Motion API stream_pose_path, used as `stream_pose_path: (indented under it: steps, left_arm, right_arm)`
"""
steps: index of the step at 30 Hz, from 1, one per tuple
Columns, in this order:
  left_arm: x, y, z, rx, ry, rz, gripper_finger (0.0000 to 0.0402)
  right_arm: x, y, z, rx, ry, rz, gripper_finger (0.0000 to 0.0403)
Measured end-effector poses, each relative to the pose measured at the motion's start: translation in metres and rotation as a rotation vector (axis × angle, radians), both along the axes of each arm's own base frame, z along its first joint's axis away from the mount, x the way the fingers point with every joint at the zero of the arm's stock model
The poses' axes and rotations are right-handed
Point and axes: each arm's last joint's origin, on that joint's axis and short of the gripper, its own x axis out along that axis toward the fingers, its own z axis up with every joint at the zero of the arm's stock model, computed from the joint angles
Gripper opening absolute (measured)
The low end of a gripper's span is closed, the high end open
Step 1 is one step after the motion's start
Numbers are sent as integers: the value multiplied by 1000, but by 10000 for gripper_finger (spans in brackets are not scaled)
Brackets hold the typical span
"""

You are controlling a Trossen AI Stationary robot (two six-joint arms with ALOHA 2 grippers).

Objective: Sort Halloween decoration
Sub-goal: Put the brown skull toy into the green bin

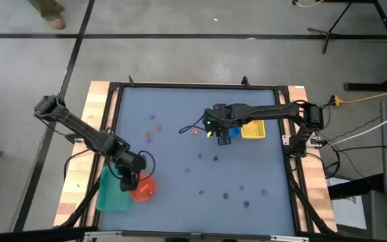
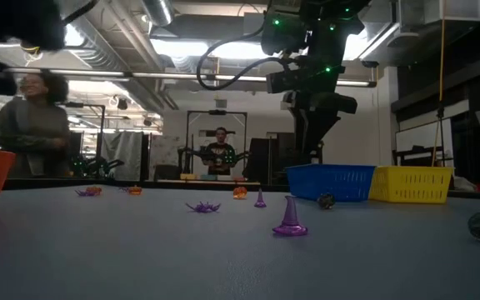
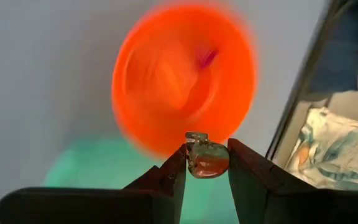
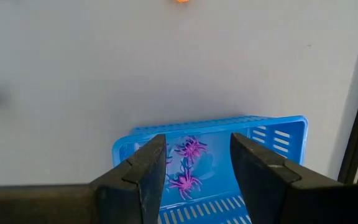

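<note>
The round orange plastic bowl (image 1: 142,189) is the landmark. The left gripper (image 3: 207,163) hangs above the bowl, fingers narrowly parted and clamped on a small see-through skull-like piece (image 3: 206,159). Released off-centre, this piece may strike the rim and bounce onto the table. The right gripper (image 4: 194,163), well apart from the bowl, hovers open and empty over the blue slotted tray (image 4: 278,134) holding purple spider pieces (image 4: 190,149).
</note>
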Motion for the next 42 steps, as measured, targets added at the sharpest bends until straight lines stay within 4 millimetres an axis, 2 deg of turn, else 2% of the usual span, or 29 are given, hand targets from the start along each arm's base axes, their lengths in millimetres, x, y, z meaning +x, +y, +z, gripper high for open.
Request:
stream_pose_path:
  steps: [5,9,17,23,28,42]
  left_arm:
    - [-20,-4,-4,42,242,102,85]
    - [-31,-6,-5,83,338,135,85]
    - [-37,-10,-6,128,343,124,85]
    - [-37,-10,-6,145,365,238,85]
    - [-37,-9,-6,156,375,254,85]
    - [-49,-2,-28,195,497,324,85]
  right_arm:
    - [0,0,0,0,0,0,177]
    - [0,0,0,6,-1,2,177]
    - [0,0,0,16,-2,4,177]
    - [0,0,0,16,-3,4,177]
    - [0,1,0,42,-6,11,177]
    - [0,2,0,85,-12,23,177]
